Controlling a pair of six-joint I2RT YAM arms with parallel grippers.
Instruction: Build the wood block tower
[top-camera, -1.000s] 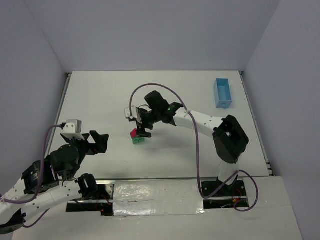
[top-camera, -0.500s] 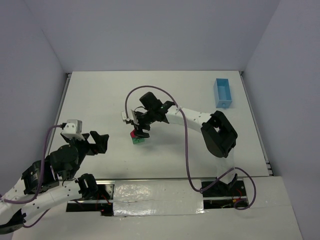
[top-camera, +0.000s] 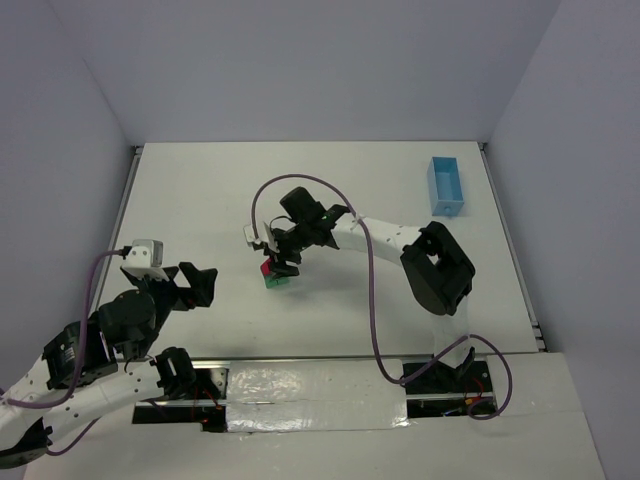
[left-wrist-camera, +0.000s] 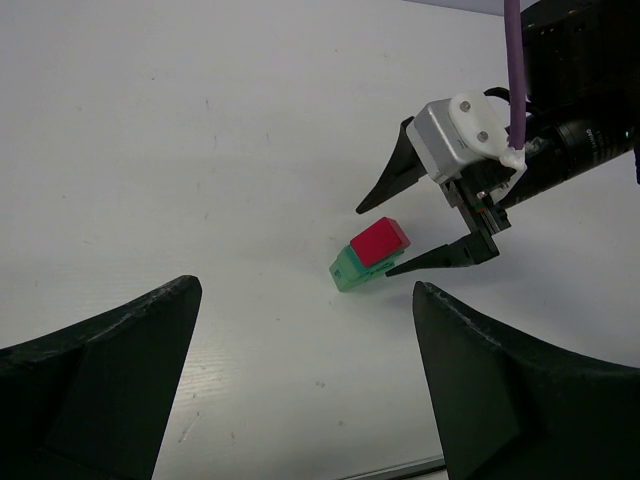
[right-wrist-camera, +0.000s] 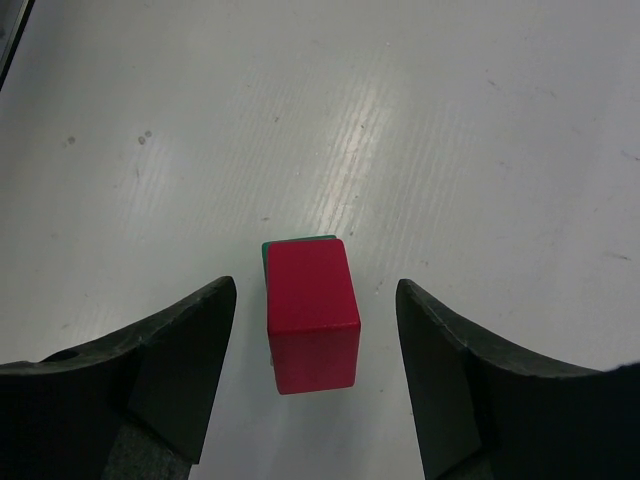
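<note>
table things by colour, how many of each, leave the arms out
red block: 1
green block: 1 showing, under the red one
light blue box: 1
total: 3

Robotics lab enclosure, plain grey walls (top-camera: 300, 70), white table (top-camera: 200, 190), bolted robot arms (top-camera: 400, 238)
</note>
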